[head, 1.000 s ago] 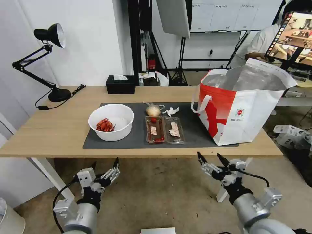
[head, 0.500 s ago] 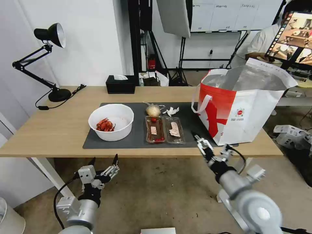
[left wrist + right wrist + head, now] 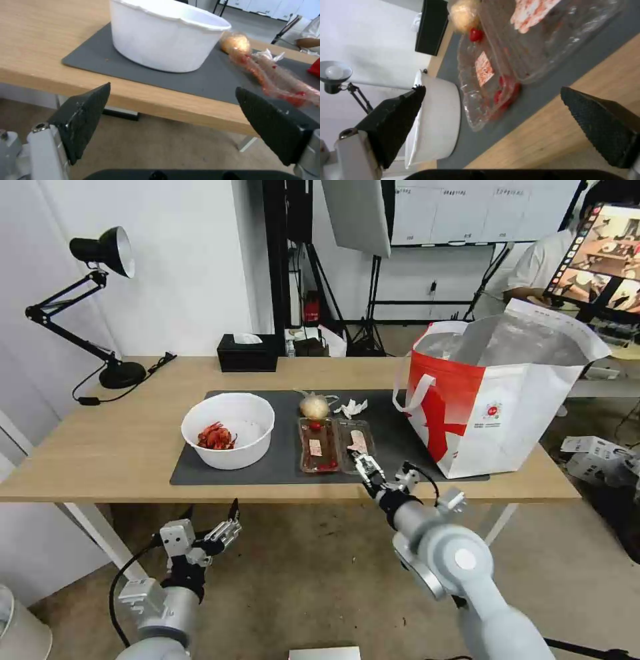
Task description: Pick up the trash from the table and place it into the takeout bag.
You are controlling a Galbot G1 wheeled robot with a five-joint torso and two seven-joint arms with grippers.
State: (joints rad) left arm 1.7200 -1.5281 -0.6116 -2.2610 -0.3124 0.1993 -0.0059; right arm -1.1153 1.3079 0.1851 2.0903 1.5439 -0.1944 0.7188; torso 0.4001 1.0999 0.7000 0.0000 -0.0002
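The right gripper (image 3: 363, 463) is held with jaws spread, arm stretched forward over the table (image 3: 120, 447) edge, just at the tray (image 3: 337, 445) on the mat (image 3: 280, 463). The left gripper (image 3: 217, 523), likewise spread, is parked low before the table. The bag (image 3: 500, 400) stands at the right.

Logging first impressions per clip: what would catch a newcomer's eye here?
Probably the red-and-white takeout bag standing open at the table's right end. Next, the white bowl with red shells on the dark mat, and the right gripper, open, at the near edge of the clear tray.
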